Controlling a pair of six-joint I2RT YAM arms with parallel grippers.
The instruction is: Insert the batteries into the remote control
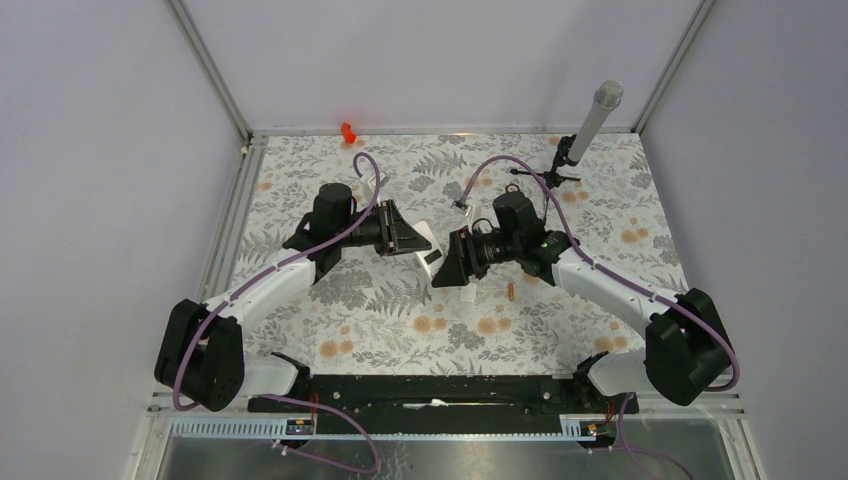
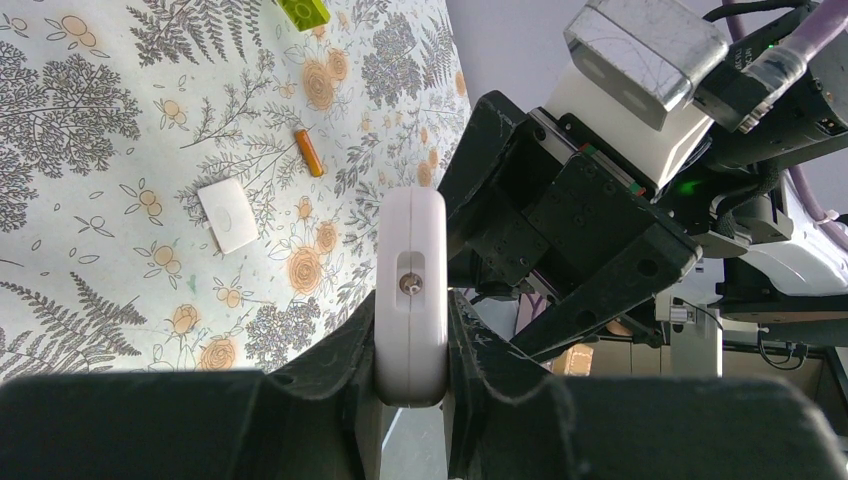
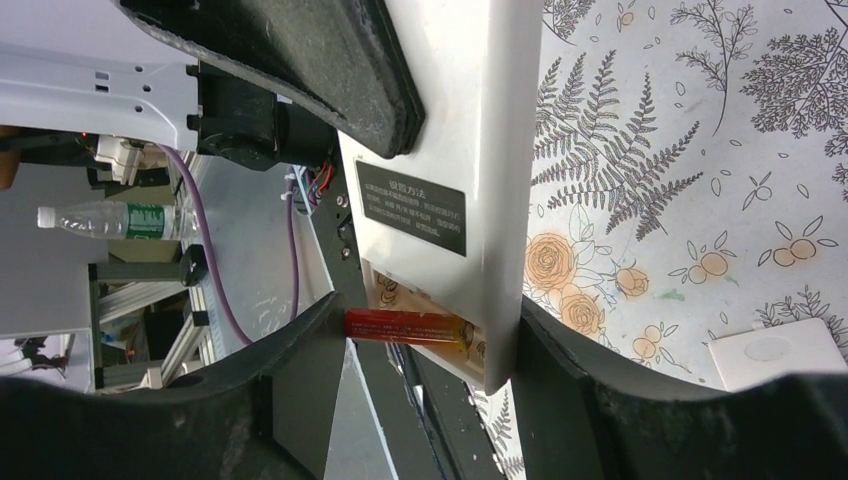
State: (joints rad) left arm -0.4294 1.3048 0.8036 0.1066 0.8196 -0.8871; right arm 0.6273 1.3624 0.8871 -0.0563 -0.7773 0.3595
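Observation:
My left gripper is shut on the white remote control and holds it edge-on above the table. In the right wrist view the remote shows its plain back with a black label and an open battery bay. My right gripper is shut on one orange-copper battery. One end of the battery is at the left finger, the other in the open bay, and the right finger rests against the remote's side. The second battery lies on the table.
A small white square cover lies on the floral tablecloth near the loose battery. A yellow-green block lies farther off. A microphone on a stand is at the back right and a small red object at the back wall.

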